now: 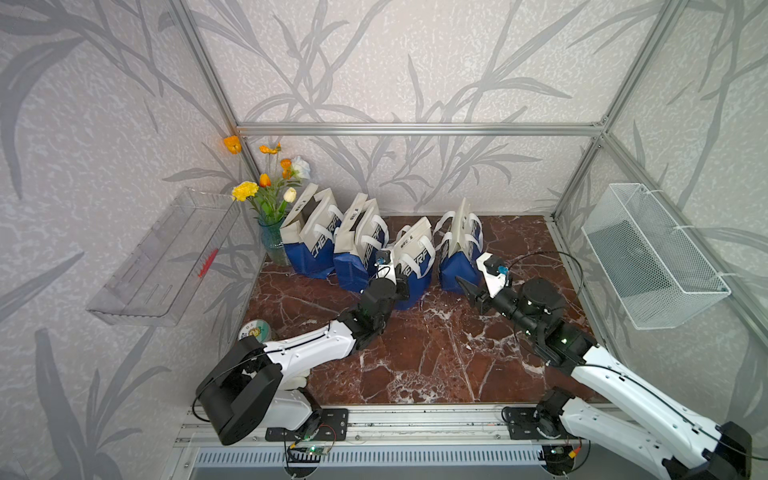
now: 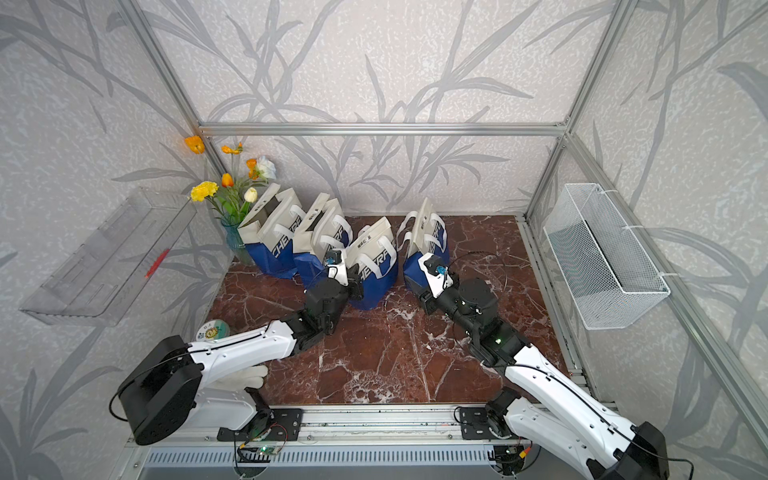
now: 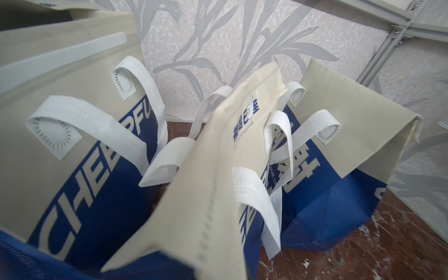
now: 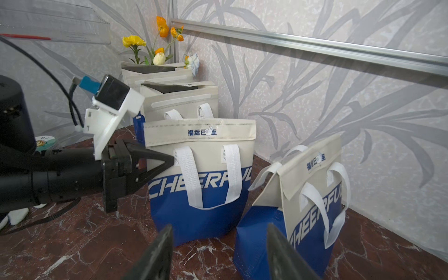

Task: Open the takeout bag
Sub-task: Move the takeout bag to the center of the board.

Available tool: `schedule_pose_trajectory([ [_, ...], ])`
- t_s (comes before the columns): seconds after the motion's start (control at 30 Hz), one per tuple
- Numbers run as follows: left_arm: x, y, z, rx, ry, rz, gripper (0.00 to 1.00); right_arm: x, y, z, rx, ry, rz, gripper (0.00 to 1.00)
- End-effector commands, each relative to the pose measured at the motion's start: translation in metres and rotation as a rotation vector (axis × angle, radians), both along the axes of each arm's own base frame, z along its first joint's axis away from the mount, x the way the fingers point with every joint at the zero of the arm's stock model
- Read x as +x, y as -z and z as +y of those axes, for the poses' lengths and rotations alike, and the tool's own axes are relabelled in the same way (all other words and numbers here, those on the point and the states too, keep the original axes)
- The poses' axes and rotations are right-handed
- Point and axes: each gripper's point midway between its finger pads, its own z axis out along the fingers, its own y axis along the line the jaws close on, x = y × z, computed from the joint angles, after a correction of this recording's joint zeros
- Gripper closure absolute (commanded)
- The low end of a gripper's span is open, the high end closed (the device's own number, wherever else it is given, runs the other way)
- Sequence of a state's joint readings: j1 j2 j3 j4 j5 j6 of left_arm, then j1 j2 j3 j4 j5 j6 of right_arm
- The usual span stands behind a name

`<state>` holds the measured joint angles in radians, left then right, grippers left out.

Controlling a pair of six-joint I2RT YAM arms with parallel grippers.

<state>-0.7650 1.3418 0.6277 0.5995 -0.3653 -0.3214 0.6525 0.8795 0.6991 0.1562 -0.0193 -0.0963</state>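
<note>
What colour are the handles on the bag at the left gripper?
White handles on the takeout bag; clearest in the right wrist view.

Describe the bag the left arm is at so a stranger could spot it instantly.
From the flower vase in the back corner, count along the four beige-and-blue bags to the third bag. Unlike the two open bags by the vase, its flap is folded shut, and the closed left fingers sit at its side.

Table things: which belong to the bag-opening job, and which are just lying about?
Job: closed takeout bag; left gripper, shut, at its side; right gripper, open, nearby.
Lying about: flower vase; clear tray; wire basket; round labelled disc; two already-open bags.
</note>
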Motion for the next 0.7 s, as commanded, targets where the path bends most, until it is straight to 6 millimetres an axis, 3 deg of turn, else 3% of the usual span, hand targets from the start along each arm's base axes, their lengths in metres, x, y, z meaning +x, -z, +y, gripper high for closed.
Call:
schedule_pose_trajectory([
  [0.0,-0.017,-0.005,-0.018,-0.037,0.146,-0.049,0.88,0.002,-0.027,0.008,0.041,-0.032,-0.045,0.40],
  [0.07,-0.023,0.000,-0.018,-0.044,0.175,-0.063,0.76,0.003,-0.027,0.010,0.041,-0.038,-0.037,0.40],
  [0.13,-0.028,0.003,-0.017,-0.058,0.190,-0.083,0.57,0.003,-0.027,0.012,0.037,-0.044,-0.030,0.40],
  [0.23,-0.033,0.009,-0.012,-0.067,0.194,-0.103,0.44,0.002,-0.026,0.015,0.026,-0.050,-0.030,0.40],
  [0.67,-0.039,0.006,0.008,-0.113,0.165,-0.204,0.43,-0.004,-0.028,0.054,-0.108,-0.159,-0.230,0.41],
])
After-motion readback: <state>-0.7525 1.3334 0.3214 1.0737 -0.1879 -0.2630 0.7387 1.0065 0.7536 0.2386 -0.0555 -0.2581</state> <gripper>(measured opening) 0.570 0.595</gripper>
